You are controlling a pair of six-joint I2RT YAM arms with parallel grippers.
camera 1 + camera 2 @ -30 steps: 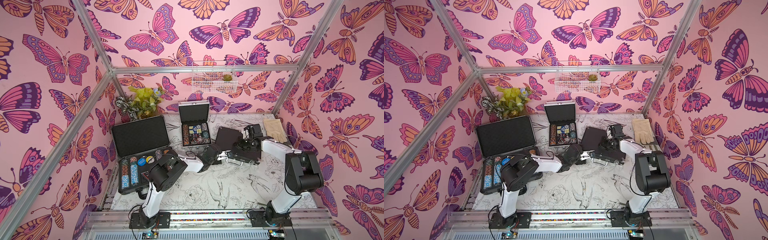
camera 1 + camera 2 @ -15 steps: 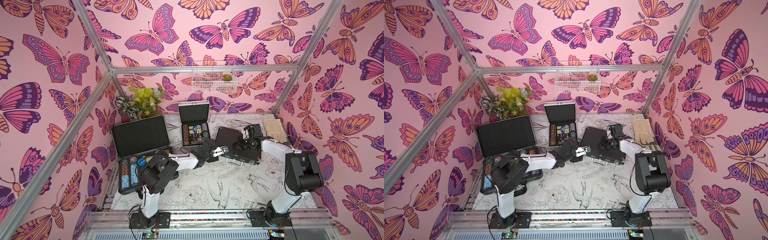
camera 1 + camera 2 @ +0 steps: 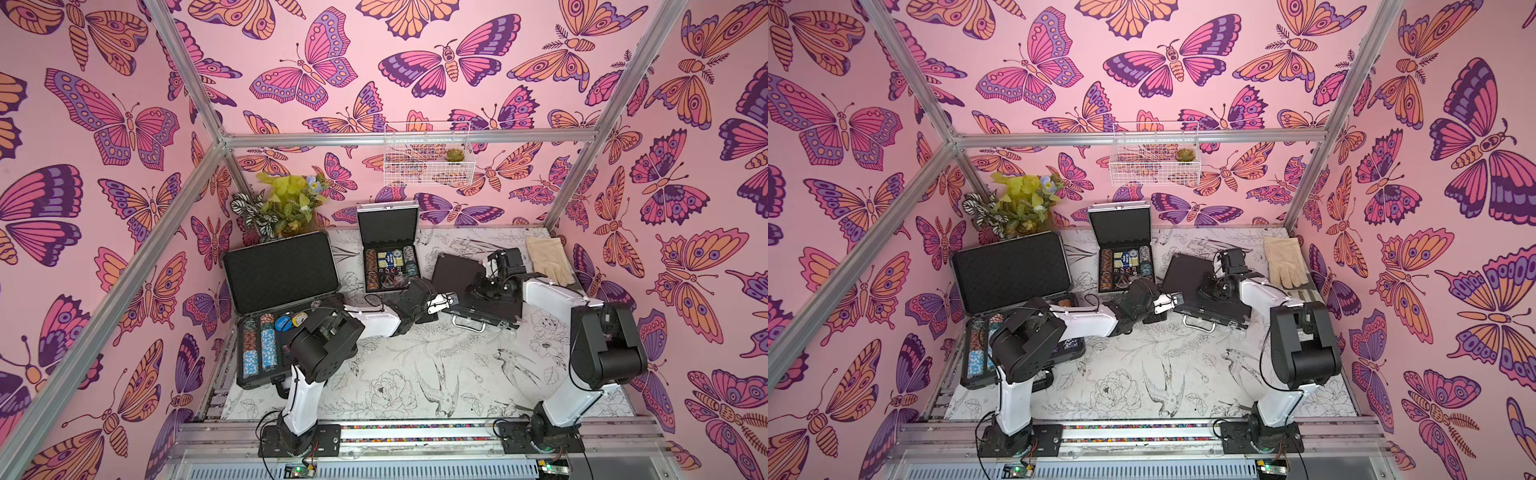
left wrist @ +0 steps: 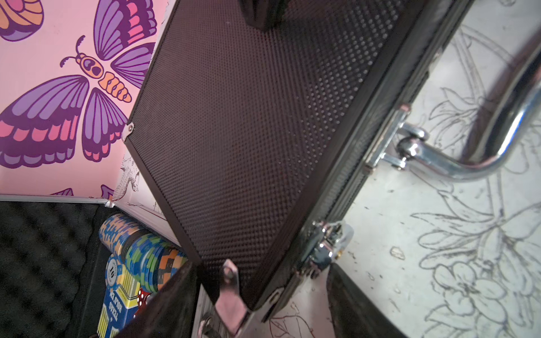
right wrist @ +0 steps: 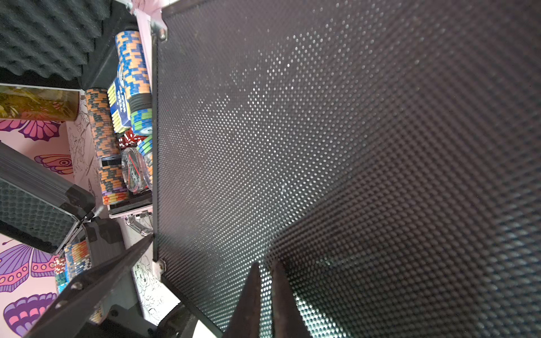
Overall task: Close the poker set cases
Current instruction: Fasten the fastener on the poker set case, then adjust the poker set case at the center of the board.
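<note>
**On the table's right half: black case pinned down, two more gaping**

Right of centre, the medium black case (image 3: 457, 274) lies w/ its lid down or nearly so (the seam is too fine to judge). The right gripper (image 5: 265, 263) presses on the dimpled lid, fingers almost together, holding nothing. The left gripper (image 3: 448, 300) sits at the case's front corner, jaws part-way apart astride the corner by the latch (image 4: 325, 248), clamping nothing I can see.

Risks, prob.: those jaws could snag the latch or the chrome handle (image 4: 468, 164) and shove the case sideways from under the right gripper, esp. as the sheet looks slick. The left arm also runs just in front of the small silver case (image 3: 388, 226) and over the large black case (image 3: 282, 270). Both are wide open w/ chips (image 3: 259, 345) showing, so a swing could clip them.

Table (image 3: 415, 374): white, ink-drawn birds and flowers. Walls: pink butterfly print. Also a glove (image 3: 546, 259), a plant (image 3: 286, 203) and a wire basket (image 3: 428, 160).
</note>
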